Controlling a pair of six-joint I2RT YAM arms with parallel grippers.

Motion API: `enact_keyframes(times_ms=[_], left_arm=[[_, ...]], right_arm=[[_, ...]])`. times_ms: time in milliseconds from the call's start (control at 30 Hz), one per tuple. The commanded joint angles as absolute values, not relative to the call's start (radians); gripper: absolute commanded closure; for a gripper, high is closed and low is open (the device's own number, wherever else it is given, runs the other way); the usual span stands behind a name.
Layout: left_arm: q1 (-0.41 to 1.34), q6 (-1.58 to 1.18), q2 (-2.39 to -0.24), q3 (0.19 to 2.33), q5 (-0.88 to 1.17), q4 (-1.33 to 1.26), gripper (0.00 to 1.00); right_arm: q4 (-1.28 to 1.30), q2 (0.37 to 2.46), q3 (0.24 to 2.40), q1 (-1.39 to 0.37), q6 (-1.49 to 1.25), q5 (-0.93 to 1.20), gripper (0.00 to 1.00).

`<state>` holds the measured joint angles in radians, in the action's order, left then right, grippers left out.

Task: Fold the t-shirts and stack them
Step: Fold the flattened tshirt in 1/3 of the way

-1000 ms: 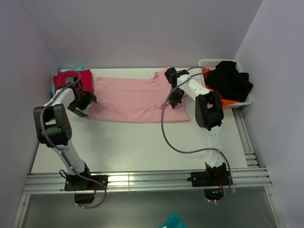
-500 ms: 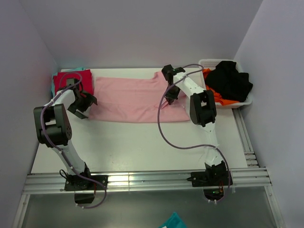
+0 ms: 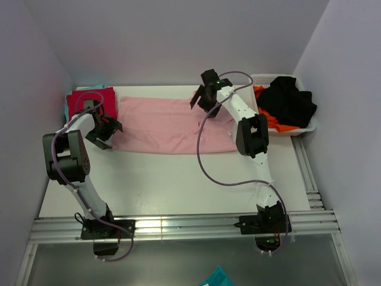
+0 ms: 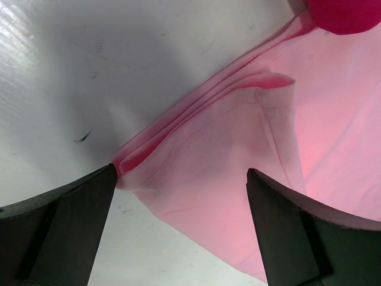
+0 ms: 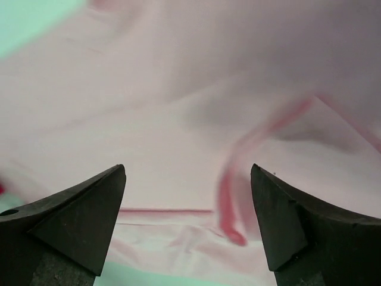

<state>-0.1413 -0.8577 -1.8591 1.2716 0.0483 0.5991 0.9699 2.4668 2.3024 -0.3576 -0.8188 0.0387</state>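
The light pink t-shirt (image 3: 161, 125) lies spread across the middle of the table, partly folded lengthwise. A folded bright red t-shirt (image 3: 89, 101) sits at the back left, with a teal edge (image 3: 65, 109) peeking from under it. My left gripper (image 3: 104, 131) is open, low over the pink shirt's left edge. In the left wrist view that layered edge (image 4: 196, 155) lies between the open fingers of the left gripper (image 4: 181, 171), and the red shirt (image 4: 345, 12) shows at the top right. My right gripper (image 3: 202, 98) hangs open above the shirt's back right part (image 5: 178, 131), holding nothing (image 5: 187, 168).
A white basket (image 3: 305, 126) at the back right holds black and orange clothes. Walls close in the table on the left, back and right. A metal rail (image 3: 178, 226) runs along the near edge. A scrap of teal cloth (image 3: 217, 278) shows below the table.
The right gripper opened, let go of the pink shirt, and moved up and toward the back left. The shirt's right end is still rumpled. The left gripper has barely moved.
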Motion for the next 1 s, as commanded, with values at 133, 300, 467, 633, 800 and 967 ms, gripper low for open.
enact_keyframes(times_ms=[133, 300, 467, 633, 800, 967], left_arm=[[-0.133, -0.845, -1.876, 1.296, 0.074, 0.578, 0.03], [-0.129, -0.83, -1.871, 1.325, 0.061, 0.587, 0.03], [-0.129, -0.828, -1.871, 1.333, 0.066, 0.588, 0.03], [-0.129, -0.836, -1.859, 1.293, 0.084, 0.566, 0.03], [-0.124, -0.835, -1.841, 1.252, 0.095, 0.548, 0.03], [-0.124, -0.824, -1.803, 1.213, 0.104, 0.538, 0.03]], right_arm=[[0.646, 2.321, 2.327, -0.348, -0.876, 0.098, 0.02], [0.687, 2.237, 2.211, -0.342, -0.854, 0.107, 0.09], [0.797, 2.129, 1.971, -0.353, -0.857, 0.002, 1.0], [0.943, 2.164, 1.931, -0.368, -0.831, -0.098, 1.0], [1.038, 2.233, 1.95, -0.429, -0.85, -0.176, 1.0], [1.038, 2.281, 1.976, -0.445, -0.864, -0.18, 1.0]])
